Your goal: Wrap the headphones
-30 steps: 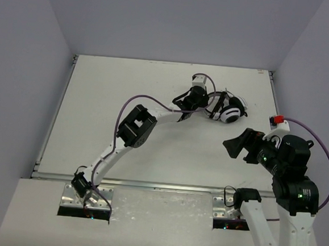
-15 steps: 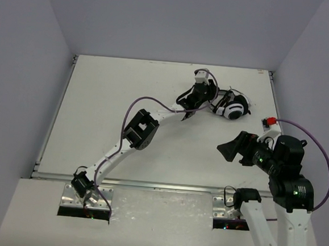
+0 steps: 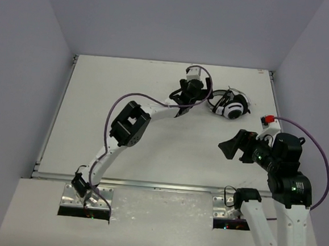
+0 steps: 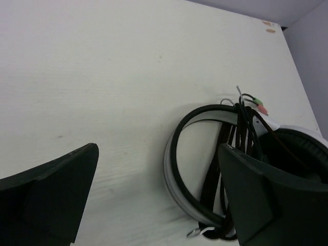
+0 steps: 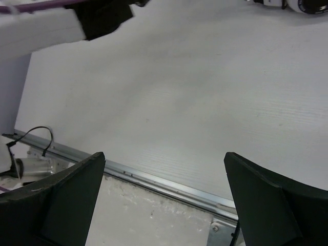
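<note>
The headphones [image 3: 229, 105] lie at the back right of the white table, earcups together, with the thin black cable [image 4: 241, 134] bundled across the headband [image 4: 169, 180]. The cable's green and pink plugs [image 4: 259, 105] stick out past the band. My left gripper [image 3: 196, 99] hangs just left of the headphones, open, and holds nothing. In the left wrist view its right finger [image 4: 251, 195] covers part of the bundle and an earcup. My right gripper [image 3: 230, 146] is open and empty over the table's near right part, well short of the headphones [image 5: 302, 4].
The table's metal front rail [image 5: 169, 182] runs under my right gripper [image 5: 164, 159]. The left arm's white link [image 5: 41, 25] and purple cable [image 3: 120, 105] cross the middle of the table. Grey walls close in the table on three sides.
My left gripper opened and let go at the headphones, then drew back a little to the left. The headphones shifted slightly toward the back. My right gripper drifted slightly left, still open.
</note>
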`<state>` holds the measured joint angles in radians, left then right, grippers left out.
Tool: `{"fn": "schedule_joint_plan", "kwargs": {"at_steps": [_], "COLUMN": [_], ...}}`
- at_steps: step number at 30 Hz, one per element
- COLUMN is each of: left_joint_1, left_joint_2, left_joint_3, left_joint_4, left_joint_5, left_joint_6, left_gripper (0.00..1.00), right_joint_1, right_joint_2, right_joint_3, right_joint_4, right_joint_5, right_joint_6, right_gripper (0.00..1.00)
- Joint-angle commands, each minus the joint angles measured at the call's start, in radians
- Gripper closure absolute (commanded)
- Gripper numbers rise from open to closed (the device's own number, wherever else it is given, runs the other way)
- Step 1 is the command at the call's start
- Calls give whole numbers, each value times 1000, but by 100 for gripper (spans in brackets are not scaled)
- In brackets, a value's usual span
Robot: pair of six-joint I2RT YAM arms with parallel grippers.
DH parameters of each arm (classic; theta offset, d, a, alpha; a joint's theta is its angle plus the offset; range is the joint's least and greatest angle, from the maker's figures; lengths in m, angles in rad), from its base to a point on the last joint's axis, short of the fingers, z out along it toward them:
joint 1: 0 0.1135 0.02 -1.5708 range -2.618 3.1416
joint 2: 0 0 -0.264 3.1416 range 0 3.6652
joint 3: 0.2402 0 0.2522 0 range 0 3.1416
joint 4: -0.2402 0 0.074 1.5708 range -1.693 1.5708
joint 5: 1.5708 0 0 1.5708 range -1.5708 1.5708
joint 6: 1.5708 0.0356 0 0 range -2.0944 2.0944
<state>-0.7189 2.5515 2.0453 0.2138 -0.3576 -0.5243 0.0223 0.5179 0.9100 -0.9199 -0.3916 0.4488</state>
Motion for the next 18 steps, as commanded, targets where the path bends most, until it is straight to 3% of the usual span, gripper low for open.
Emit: {"fn": "schedule_joint_plan", "kwargs": {"at_steps": [1,2,5,9,13,17,18], "left_joint_1": [38,38,38,39,42,42,42], "left_joint_2": [-406,-545,-751,-1078,-1289,-1401,-1421], "left_joint_3": [-196,-255,-506,-820,-1019,-1021,-978], "left_joint_4": [-77,-126,-188,-446,-650,-830,-952], "left_joint_5": [-202,-233,-320,-425,-461,-478,-495], "left_joint_6": [6,6,0,-115,-314,-321,-328], "left_gripper": [0,0,0,0,0,0,0], "right_joint_1": [17,27,63,128,205,214,214], "right_joint_2": [1,2,2,-28,-79,-110,-113], "right_joint_3": [20,21,18,-2,-17,-22,-23], "right_joint_4": [41,38,24,30,39,32,27], "right_joint_5": [94,114,226,411,549,524,504], "right_joint_6": [-93,-119,-151,-192,-216,-206,-199], "right_gripper": [1,1,1,1,1,1,1]}}
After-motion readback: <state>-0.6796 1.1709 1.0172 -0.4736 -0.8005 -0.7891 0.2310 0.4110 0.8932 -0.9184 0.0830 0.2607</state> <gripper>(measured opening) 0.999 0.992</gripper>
